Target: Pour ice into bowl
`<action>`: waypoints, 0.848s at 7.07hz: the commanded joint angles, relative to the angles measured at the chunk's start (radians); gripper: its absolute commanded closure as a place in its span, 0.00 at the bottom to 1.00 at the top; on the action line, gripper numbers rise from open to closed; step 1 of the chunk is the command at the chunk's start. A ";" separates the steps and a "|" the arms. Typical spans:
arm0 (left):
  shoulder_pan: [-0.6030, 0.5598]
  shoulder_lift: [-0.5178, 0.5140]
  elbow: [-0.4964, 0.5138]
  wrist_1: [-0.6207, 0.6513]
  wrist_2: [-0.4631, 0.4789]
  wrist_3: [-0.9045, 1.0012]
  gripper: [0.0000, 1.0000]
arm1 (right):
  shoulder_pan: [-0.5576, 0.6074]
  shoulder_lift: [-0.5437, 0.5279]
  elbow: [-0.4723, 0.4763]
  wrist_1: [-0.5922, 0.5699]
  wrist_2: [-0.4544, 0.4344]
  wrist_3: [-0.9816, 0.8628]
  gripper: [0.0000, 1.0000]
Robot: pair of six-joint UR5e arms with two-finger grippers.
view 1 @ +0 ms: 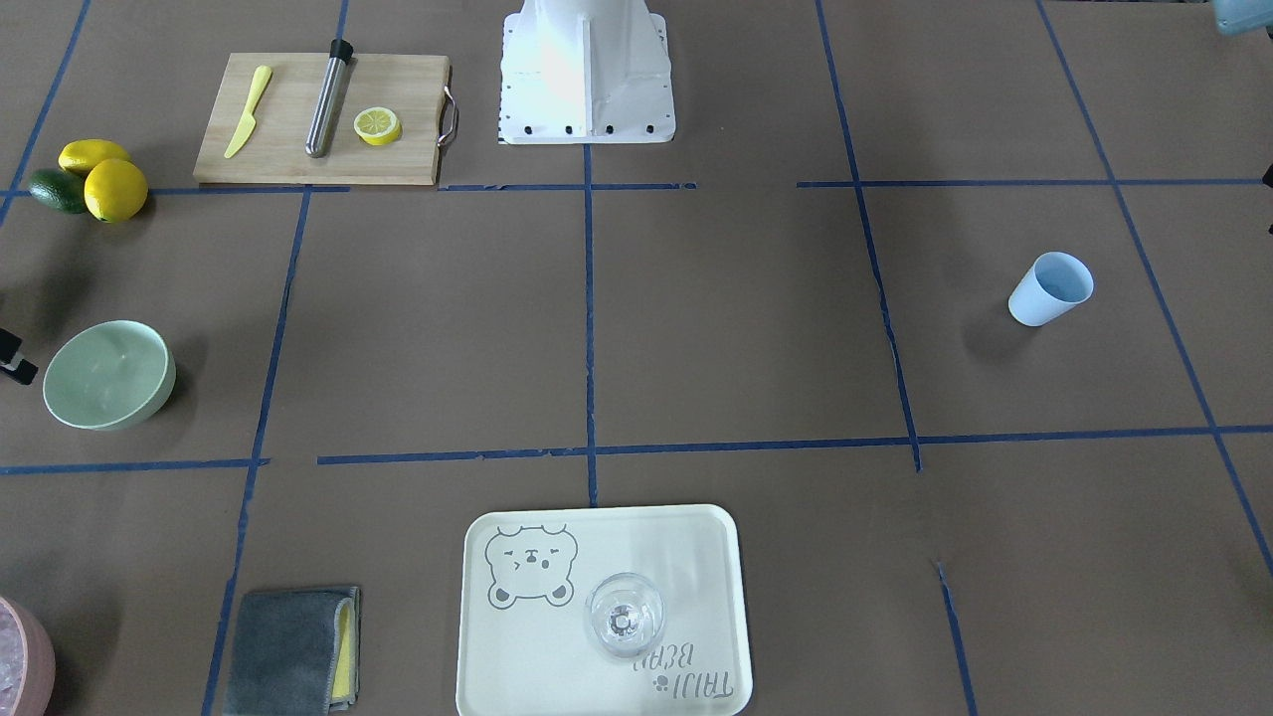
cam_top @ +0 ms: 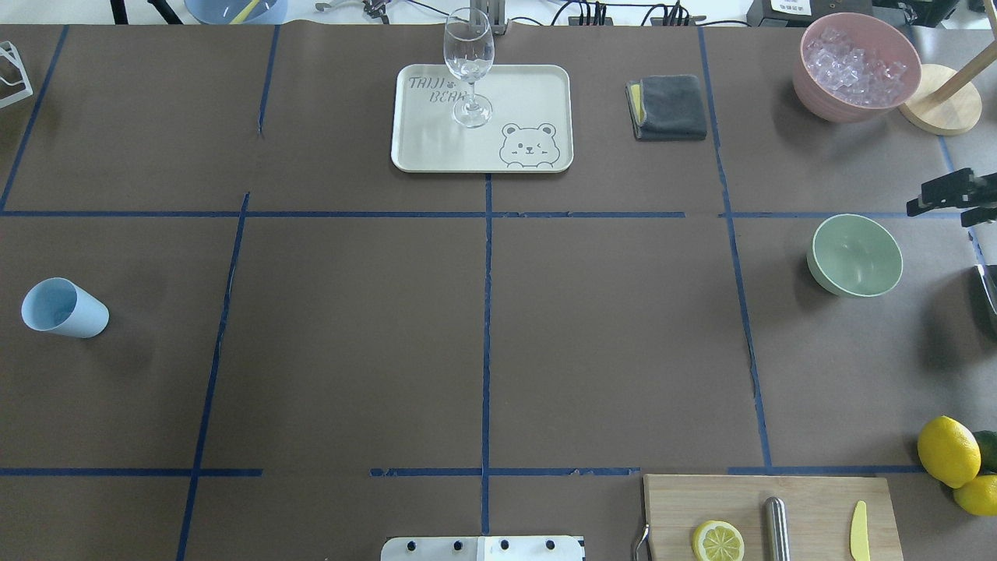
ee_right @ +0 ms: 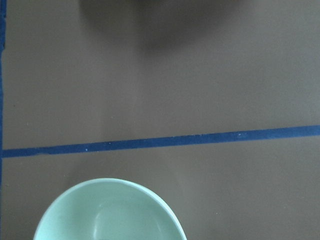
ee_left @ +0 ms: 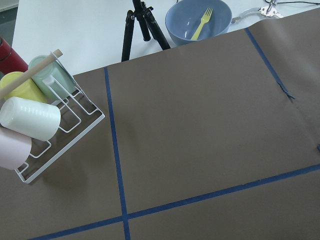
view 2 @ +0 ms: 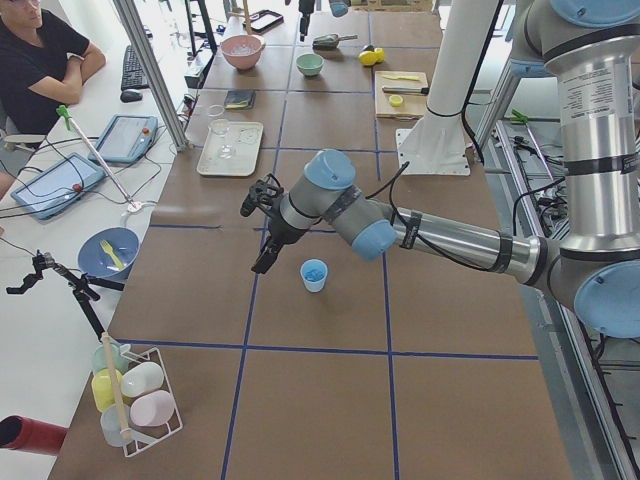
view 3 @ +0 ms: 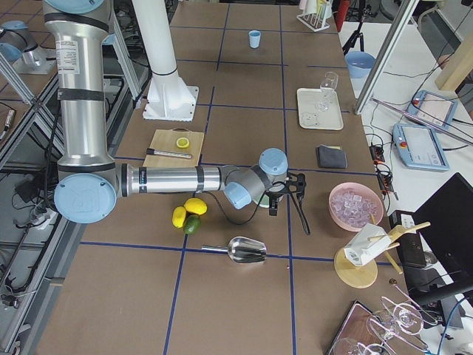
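Note:
The pale mint-green bowl (cam_top: 857,255) stands upright on the brown table, at the left in the front-facing view (view 1: 107,376). Its rim fills the bottom of the right wrist view (ee_right: 110,210). Faint clear glints lie on its floor; I cannot tell whether they are ice. My right gripper (cam_top: 942,204) hovers just beyond the bowl's outer side, open and holding nothing; it also shows as a black tip (view 1: 12,358). My left gripper (view 2: 256,235) hangs above the table beside a light blue cup (view 2: 314,274); it is open.
A pink container of ice cubes (cam_top: 857,66) stands behind the bowl. A metal scoop (view 3: 247,251) lies on the table near the lemons (cam_top: 949,452). A wine glass (cam_top: 469,70) stands on a tray (cam_top: 436,152), with a grey cloth (cam_top: 668,107) and a cutting board (cam_top: 810,499) elsewhere.

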 commanded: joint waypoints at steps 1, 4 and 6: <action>0.041 0.027 -0.031 -0.043 0.007 -0.078 0.00 | -0.075 -0.033 -0.035 0.081 -0.046 0.023 0.00; 0.063 0.026 -0.044 -0.045 0.011 -0.107 0.00 | -0.111 -0.036 -0.056 0.097 -0.048 0.023 0.25; 0.066 0.026 -0.043 -0.045 0.011 -0.109 0.00 | -0.111 -0.029 -0.046 0.099 -0.049 0.028 1.00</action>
